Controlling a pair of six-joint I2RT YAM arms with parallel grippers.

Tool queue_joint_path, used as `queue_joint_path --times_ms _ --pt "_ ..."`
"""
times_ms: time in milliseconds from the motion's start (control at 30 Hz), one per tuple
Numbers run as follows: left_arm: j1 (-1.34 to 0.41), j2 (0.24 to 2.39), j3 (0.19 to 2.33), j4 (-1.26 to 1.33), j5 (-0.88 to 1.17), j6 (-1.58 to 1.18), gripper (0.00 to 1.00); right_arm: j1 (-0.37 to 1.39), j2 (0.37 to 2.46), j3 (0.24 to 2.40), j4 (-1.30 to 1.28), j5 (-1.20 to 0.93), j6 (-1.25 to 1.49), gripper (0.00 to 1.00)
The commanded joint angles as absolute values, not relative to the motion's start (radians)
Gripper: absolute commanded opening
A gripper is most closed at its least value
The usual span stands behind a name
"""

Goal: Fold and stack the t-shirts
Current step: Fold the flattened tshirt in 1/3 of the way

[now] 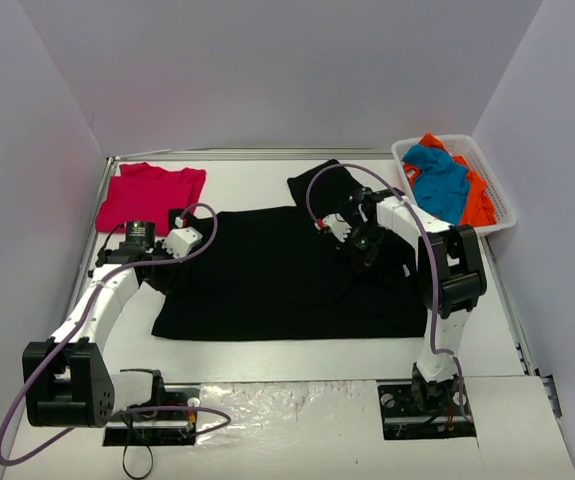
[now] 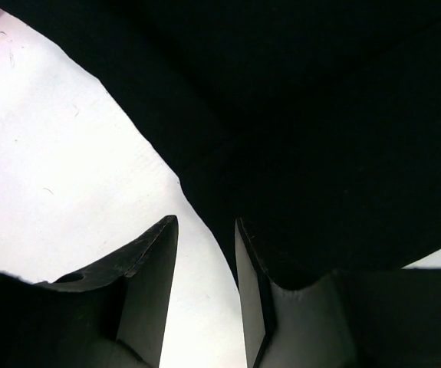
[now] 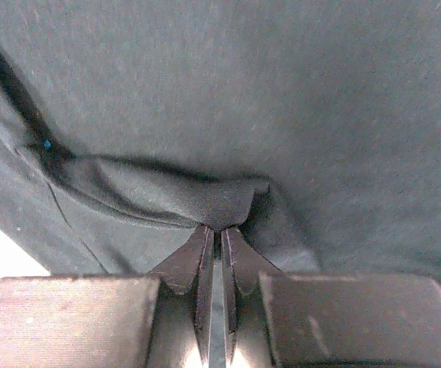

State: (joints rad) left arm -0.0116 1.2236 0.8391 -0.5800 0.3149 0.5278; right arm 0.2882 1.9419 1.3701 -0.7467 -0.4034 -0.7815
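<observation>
A large black t-shirt [image 1: 267, 285] lies spread across the middle of the white table [image 1: 257, 172]. The right gripper [image 3: 216, 230], jaws closed, pinches a raised fold of it. The left gripper [image 2: 205, 224] stands with jaws apart at the shirt's 9 o'clock edge. A red t-shirt [image 1: 149, 195] lies at 10 o'clock. At 2 o'clock, a blue t-shirt [image 1: 439, 182] and an orange t-shirt [image 1: 480, 203] fill a white basket [image 1: 503, 212].

Back wall [image 1: 287, 70]: rising plain, pale grey-lilac, behind the desk [image 1: 247, 175].
Left wall [image 1: 17, 200]: running along the desk's side.
Right wall [image 1: 557, 100]: closing the opposite side.
Desk: lying white, edged by a metal rim [image 1: 257, 155].
Light: falling evenly, throwing soft shadows.
</observation>
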Motion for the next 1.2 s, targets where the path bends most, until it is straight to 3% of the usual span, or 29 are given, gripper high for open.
queue_joint_path --times_ms 0,300,567,700,867,1167 --pt "-0.005 1.226 0.847 -0.592 0.33 0.537 0.35 0.304 1.968 1.427 -0.79 -0.434 -0.785 0.01" --pt "-0.006 1.23 0.848 -0.595 0.331 0.54 0.35 0.318 2.017 1.496 -0.79 -0.436 -0.778 0.0" --pt "-0.005 1.244 0.85 -0.598 0.336 0.54 0.35 0.327 2.054 1.539 -0.79 -0.416 -0.778 0.06" --pt "-0.005 1.249 0.85 -0.601 0.342 0.543 0.35 0.331 2.075 1.578 -0.79 -0.417 -0.773 0.11" --pt "-0.005 1.262 0.851 -0.606 0.35 0.545 0.35 0.347 2.095 1.624 -0.788 -0.414 -0.762 0.31" --pt "-0.005 1.273 0.851 -0.607 0.36 0.546 0.36 0.35 2.057 1.637 -0.766 -0.391 -0.729 0.43"
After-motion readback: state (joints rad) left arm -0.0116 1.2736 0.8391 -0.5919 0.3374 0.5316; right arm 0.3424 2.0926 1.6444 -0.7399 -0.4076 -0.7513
